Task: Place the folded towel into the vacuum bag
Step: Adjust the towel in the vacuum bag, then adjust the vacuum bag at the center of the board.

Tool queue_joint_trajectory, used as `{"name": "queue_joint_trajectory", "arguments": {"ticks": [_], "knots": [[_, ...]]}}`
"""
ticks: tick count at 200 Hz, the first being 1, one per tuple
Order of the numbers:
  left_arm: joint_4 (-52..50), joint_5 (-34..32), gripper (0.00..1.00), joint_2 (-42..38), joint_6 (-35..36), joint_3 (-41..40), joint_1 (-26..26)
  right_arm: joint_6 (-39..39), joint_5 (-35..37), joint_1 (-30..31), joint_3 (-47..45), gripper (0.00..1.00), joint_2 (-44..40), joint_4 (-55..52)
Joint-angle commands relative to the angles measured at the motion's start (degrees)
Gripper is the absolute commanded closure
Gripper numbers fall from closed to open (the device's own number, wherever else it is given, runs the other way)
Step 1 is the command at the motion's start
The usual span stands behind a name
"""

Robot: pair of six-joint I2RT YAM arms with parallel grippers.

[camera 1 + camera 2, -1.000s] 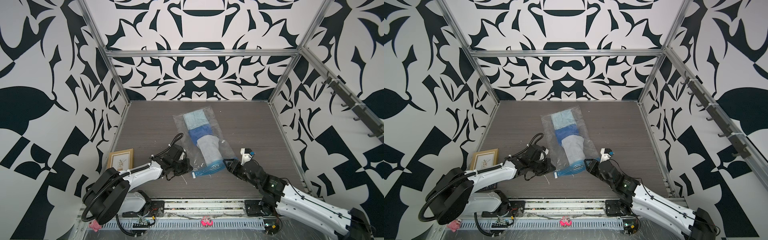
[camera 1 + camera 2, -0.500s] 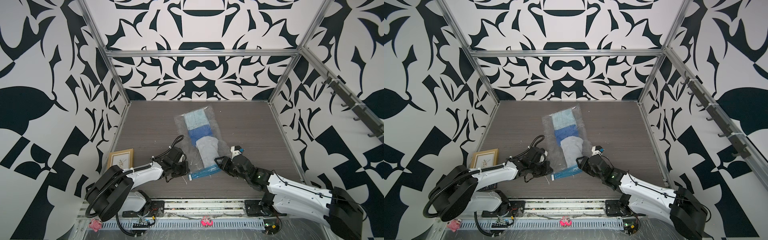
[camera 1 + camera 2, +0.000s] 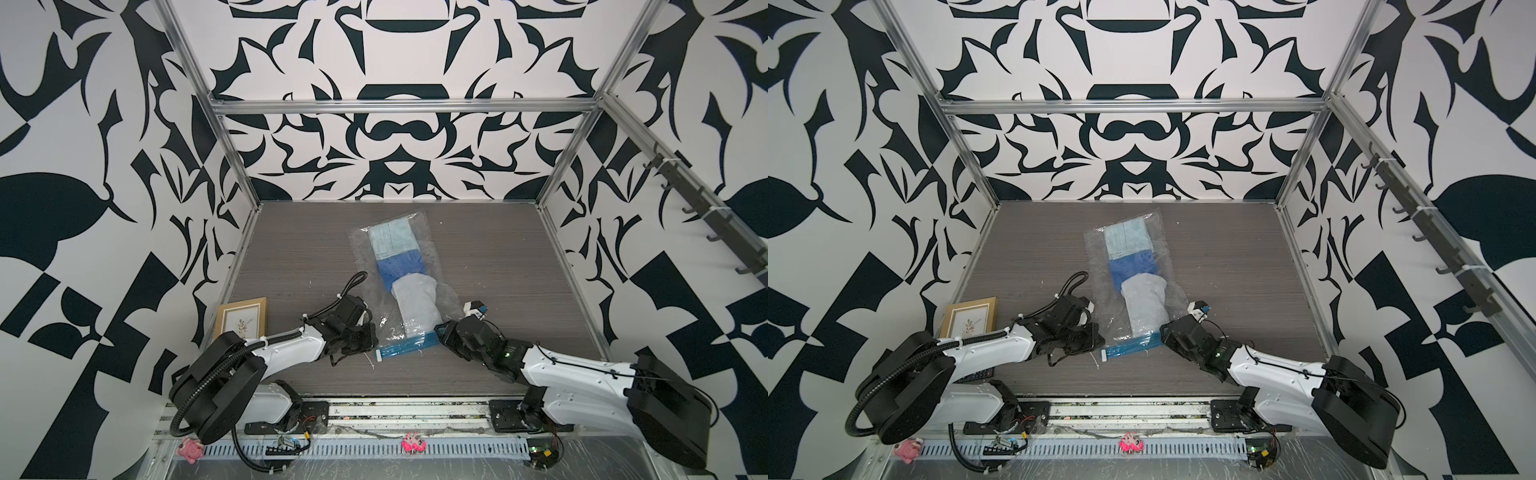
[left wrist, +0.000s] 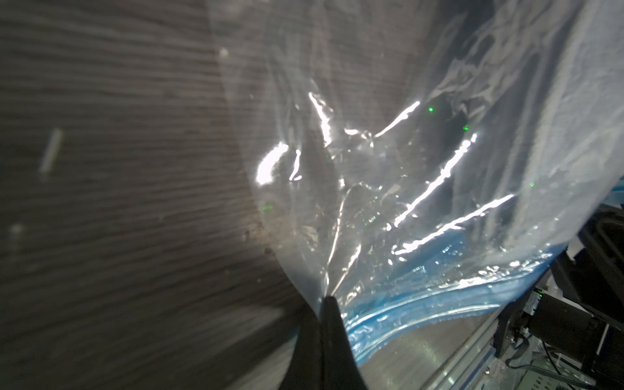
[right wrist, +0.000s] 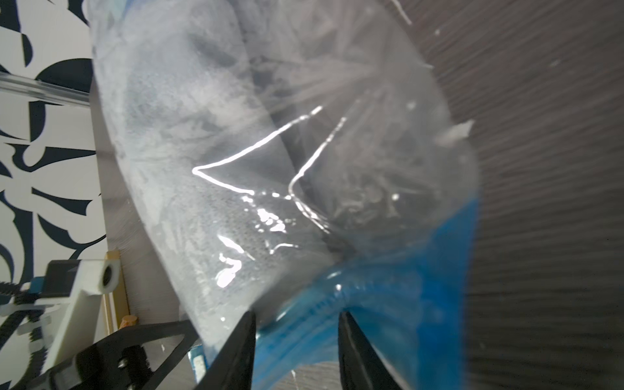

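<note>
Right gripper, straddling blue zip strip, jaws spread. Left gripper pinching corner of clear crinkly plastic vacuum bag. White folded towel lying inside near mouth; placement looking done.

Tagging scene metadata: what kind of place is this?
Probably a lab robot test cell, not a home: an aluminium frame holds black-and-white patterned wall panels, and the left arm and right arm are mounted on a front rail.
</note>
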Motion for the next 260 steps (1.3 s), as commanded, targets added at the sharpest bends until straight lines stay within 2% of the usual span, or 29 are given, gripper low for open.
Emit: {"name": "queue_joint_trajectory", "arguments": {"ticks": [1, 19, 34, 48, 61, 106, 152, 193, 219, 260], "knots": [[-3.75, -2.25, 0.96, -0.39, 0.8, -0.36, 0.26, 1.37, 3.9, -0.09, -0.76, 0.58, 1.12, -0.63], [-4.84, -2.49, 0.74, -1.24, 0.79, 0.2, 0.26, 1.3, 4.43, -0.51, -1.03, 0.58, 1.83, -0.53], [-6.07, -2.69, 0.6, -2.55, 0.74, 0.76, 0.26, 0.83, 4.4, -1.18, -1.02, 0.58, 2.43, -0.11], [-7.49, -2.93, 0.51, -5.05, 0.71, 1.22, 0.29, 0.35, 4.01, -1.78, -0.76, 0.58, 3.17, 0.1], [-8.94, -3.31, 0.48, -6.89, 0.54, 1.35, 0.34, -0.26, 2.88, -2.86, -0.67, 0.58, 3.97, 0.71], [-11.18, -2.77, 0.46, -12.48, -2.86, -0.75, 0.34, -2.01, -1.6, -6.34, -0.76, 0.58, 3.64, 1.83], [-0.67, 5.29, 0.52, -14.1, -12.3, -6.33, 0.34, -5.06, -5.57, -9.03, -1.02, 0.53, -3.62, 1.61], [5.82, 7.56, 0.57, -15.53, -16.54, -9.84, 0.34, -4.97, -9.6, -9.21, -1.65, 0.5, -9.25, -0.58], [12.25, 8.91, 0.61, -16.42, -20.06, -12.63, 0.26, -2.92, -12.53, -9.18, -3.68, 0.5, -10.89, 2.52], [15.65, 8.45, 0.66, -17.42, -21.79, -14.13, -0.18, -1.53, -14.01, -8.99, -4.91, 0.51, -12.17, 4.98]]}}
